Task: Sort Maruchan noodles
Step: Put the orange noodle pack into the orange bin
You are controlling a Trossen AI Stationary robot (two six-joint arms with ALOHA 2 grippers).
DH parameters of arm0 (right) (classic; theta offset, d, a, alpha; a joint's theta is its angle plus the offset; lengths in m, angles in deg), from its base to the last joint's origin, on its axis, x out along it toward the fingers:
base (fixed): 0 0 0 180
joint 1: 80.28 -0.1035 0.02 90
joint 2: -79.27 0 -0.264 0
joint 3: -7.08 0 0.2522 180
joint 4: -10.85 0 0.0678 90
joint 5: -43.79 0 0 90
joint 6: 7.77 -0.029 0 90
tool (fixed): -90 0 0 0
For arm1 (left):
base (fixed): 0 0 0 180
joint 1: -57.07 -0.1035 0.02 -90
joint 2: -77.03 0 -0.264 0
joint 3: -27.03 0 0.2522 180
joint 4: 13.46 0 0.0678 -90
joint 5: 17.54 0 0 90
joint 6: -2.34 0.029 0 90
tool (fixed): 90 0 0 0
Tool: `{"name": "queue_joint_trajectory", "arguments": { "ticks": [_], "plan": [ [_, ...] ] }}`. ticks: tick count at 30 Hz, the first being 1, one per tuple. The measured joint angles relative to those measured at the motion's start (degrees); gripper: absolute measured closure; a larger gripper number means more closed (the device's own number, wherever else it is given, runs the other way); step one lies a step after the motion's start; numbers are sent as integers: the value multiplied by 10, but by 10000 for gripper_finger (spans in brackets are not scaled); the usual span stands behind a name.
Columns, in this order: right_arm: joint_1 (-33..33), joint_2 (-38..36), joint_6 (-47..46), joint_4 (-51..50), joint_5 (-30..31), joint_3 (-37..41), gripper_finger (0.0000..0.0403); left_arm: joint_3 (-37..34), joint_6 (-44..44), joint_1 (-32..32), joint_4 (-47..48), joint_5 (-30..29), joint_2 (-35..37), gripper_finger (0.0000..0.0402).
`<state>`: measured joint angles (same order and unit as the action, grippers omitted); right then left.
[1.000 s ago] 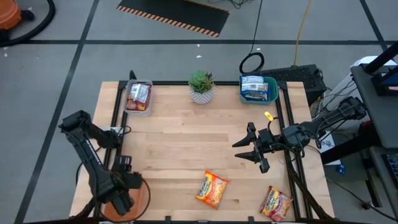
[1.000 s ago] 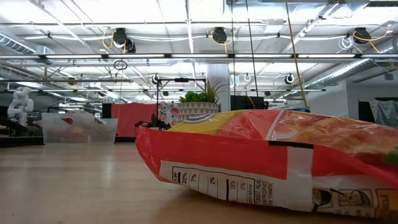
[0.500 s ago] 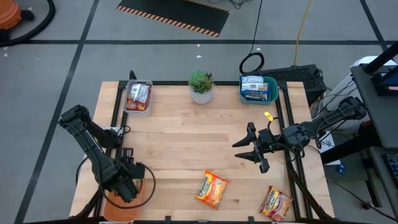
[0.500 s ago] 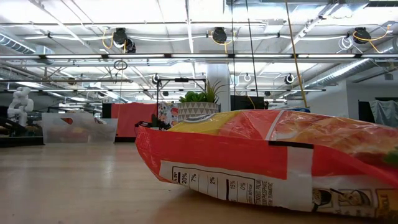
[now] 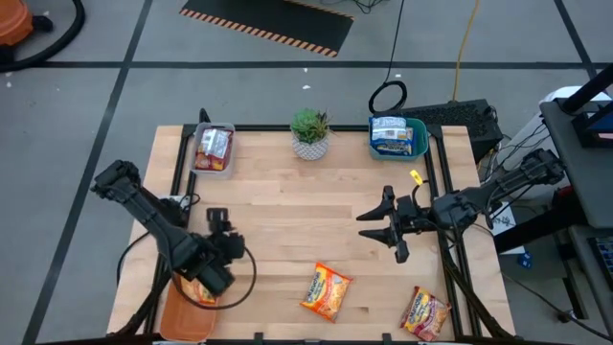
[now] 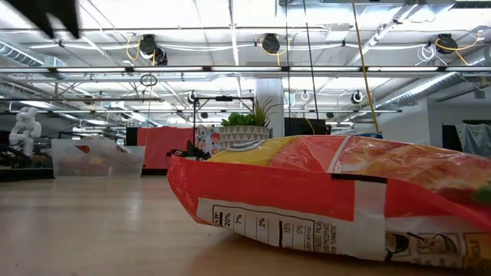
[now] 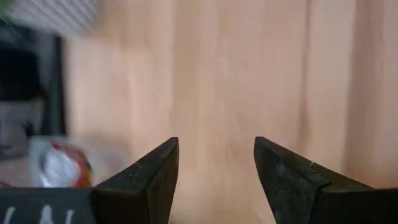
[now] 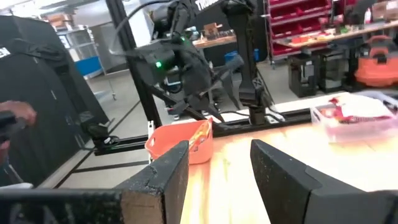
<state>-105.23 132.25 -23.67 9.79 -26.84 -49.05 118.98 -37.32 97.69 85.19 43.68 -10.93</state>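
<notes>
Two orange-yellow noodle packets lie flat on the table near its near edge, one in the middle [image 5: 326, 290] and one at the right [image 5: 424, 311]. The middle one fills the low view [image 6: 330, 192]. A third packet [image 5: 197, 290] lies in the orange tray [image 5: 182, 316] at the near left corner. Red-silver packets sit in the clear tray [image 5: 213, 149], blue-white ones in the teal tray [image 5: 397, 136]. My left gripper [image 5: 220, 225] is open above bare wood just beyond the orange tray [image 7: 216, 168]. My right gripper [image 5: 381, 230] is open above the right side, pointing left [image 8: 219, 168].
A small potted plant [image 5: 310, 132] stands at the middle of the far edge between the clear and teal trays. A black frame rail runs along the table's sides. Bare wood spreads across the table's middle. A person's hand [image 8: 12, 115] shows beyond the table in the right wrist view.
My left gripper has risen from over the orange tray and swung toward the far edge and the right, out over bare wood. A packet now shows lying in the orange tray where the gripper was. The left arm has entered the low view's top left corner.
</notes>
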Motion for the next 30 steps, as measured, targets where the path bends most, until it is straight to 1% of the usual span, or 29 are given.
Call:
{"name": "queue_joint_trajectory", "arguments": {
  "ticks": [4, 6, 7, 9, 11, 15, 19, 21, 23, 27, 30],
  "plan": [
    [0, 2, -38, -21, 3, 0, 238, 0, 35, -16, -108, -106, 0, 188],
    [0, 6, -59, -30, 3, 0, 238, 0, 77, -24, -177, -135, 0, 188],
    [0, 8, -66, -35, 3, 0, 238, 0, 105, -29, -213, -139, 0, 188],
    [0, 12, -80, -45, 4, 0, 238, 0, 162, -39, -281, -137, 0, 188],
    [0, 17, -88, -49, 12, 0, 238, 0, 212, -47, -330, -127, 0, 188],
    [0, 24, -89, -50, 16, 0, 238, 0, 271, -62, -382, -121, 0, 188],
    [0, 35, -90, -50, 16, 0, 238, 0, 269, -79, -393, -120, -1, 188],
    [-1, 42, -96, -48, 16, 0, 238, -13, 260, -89, -417, -121, 0, 188],
    [0, 49, -105, -49, 16, 0, 238, -31, 273, -99, -447, -118, -1, 188],
    [0, 68, -106, -56, 11, 0, 238, -51, 273, -116, -479, -76, -2, 188],
    [0, 82, -122, -77, -29, 0, 238, -61, 269, -127, -495, -42, -2, 188]
  ]
}}
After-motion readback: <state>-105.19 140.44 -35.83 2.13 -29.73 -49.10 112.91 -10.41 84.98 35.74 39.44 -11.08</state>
